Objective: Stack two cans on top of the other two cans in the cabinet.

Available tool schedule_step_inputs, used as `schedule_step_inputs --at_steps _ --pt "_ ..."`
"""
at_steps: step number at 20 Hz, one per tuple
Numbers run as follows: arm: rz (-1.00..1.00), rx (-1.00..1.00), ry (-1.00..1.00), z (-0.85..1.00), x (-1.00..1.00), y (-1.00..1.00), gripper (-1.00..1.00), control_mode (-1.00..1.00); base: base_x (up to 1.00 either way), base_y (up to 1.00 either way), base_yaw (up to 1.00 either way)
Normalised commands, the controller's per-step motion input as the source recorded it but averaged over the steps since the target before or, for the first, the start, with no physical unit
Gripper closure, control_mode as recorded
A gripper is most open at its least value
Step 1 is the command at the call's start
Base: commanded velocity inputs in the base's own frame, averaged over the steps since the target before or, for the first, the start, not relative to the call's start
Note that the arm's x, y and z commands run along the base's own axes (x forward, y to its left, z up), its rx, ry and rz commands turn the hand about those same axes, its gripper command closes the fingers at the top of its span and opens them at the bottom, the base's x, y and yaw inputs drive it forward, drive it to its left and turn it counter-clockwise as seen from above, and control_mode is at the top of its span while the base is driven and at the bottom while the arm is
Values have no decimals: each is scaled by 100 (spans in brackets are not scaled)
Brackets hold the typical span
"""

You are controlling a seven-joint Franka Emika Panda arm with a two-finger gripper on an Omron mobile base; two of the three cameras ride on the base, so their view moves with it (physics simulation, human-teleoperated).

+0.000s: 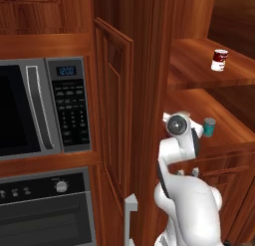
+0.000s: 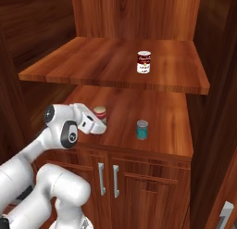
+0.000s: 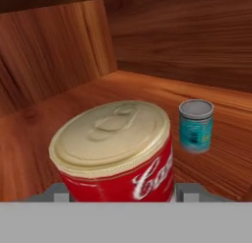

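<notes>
The pincer (image 2: 101, 126) is clamped on the red can (image 3: 115, 151) on the cabinet's lower shelf (image 2: 162, 130), near the teal can (image 2: 142, 129).

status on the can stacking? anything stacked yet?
Nothing stacked yet. The soup can stands alone on the upper shelf, the teal can alone on the lower one. In hand: the gripper is around the red can, jaws at its sides. Left: both stacks.

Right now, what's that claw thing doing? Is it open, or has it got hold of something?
Gripper: closed around the red can with the pale top, on the lower cabinet shelf.
</notes>
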Motion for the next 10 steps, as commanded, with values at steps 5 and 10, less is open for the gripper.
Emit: schedule_step_inputs --at_steps 5,10 --pt "-8 0 -12 -1 -27 -27 100 -100 0 0 0" --pt "-10 0 -8 -7 -13 -26 100 -100 0 0 0"
